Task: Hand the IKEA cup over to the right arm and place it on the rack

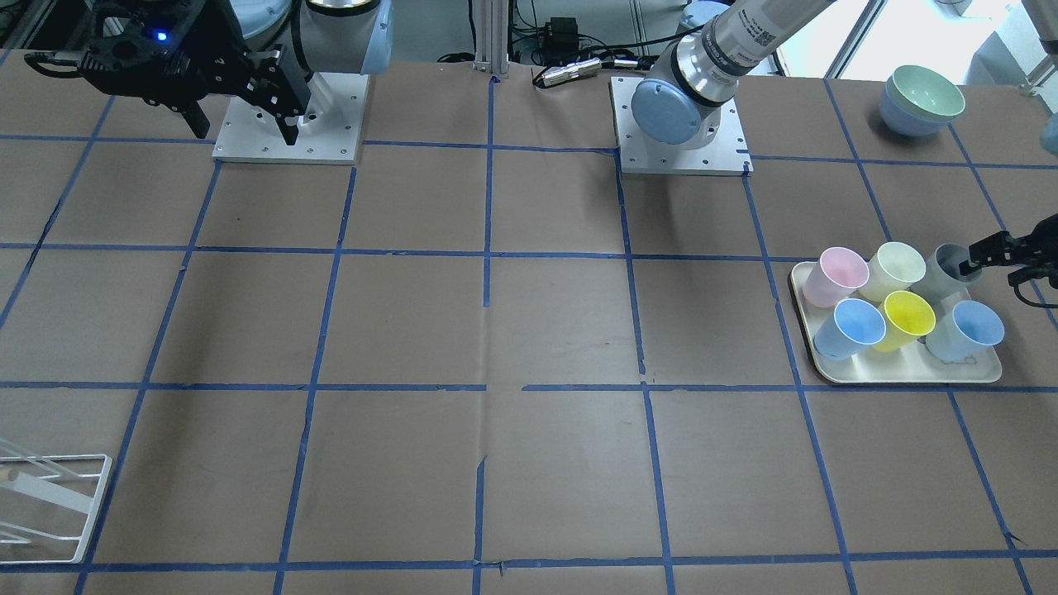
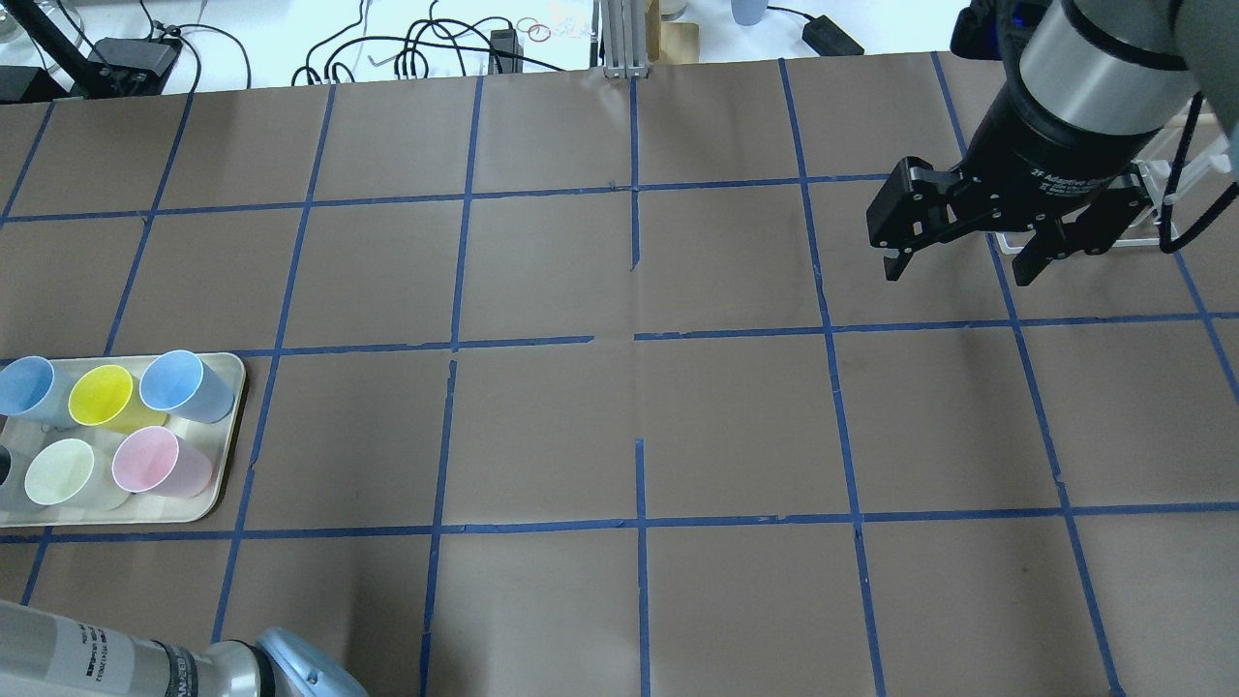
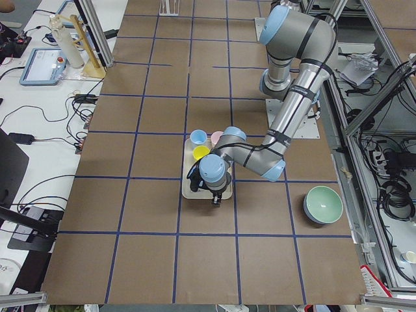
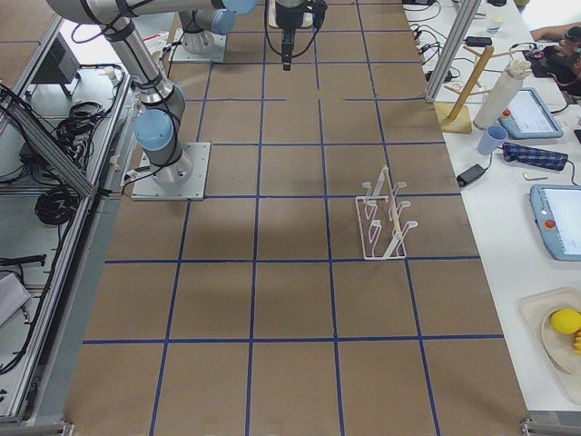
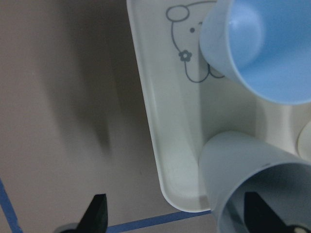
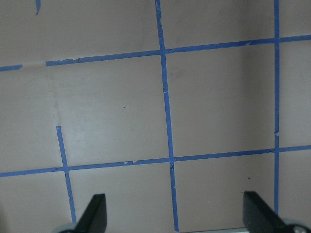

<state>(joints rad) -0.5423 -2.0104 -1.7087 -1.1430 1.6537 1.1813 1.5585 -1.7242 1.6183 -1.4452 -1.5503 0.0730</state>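
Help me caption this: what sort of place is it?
Likely a robotics lab: left arm and right arm bolted to a table with a blue tape grid, teach pendants and cables on side benches.

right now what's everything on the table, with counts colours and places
table: 1, brown, blue tape grid
tray: 1, cream, table's left end
IKEA cup: 1, pale grey, tray's robot-side row, left end
pink cup: 1, same row, right end
cream cup: 1, between pink and grey
light blue cups: 2, operator-side row, both ends
yellow cup: 1, between them
bowls: 2 stacked, green in blue, left end, robot-side corner
rack: 1, white wire, right end
left gripper: open, one finger inside the IKEA cup
right gripper: open, empty, above the table
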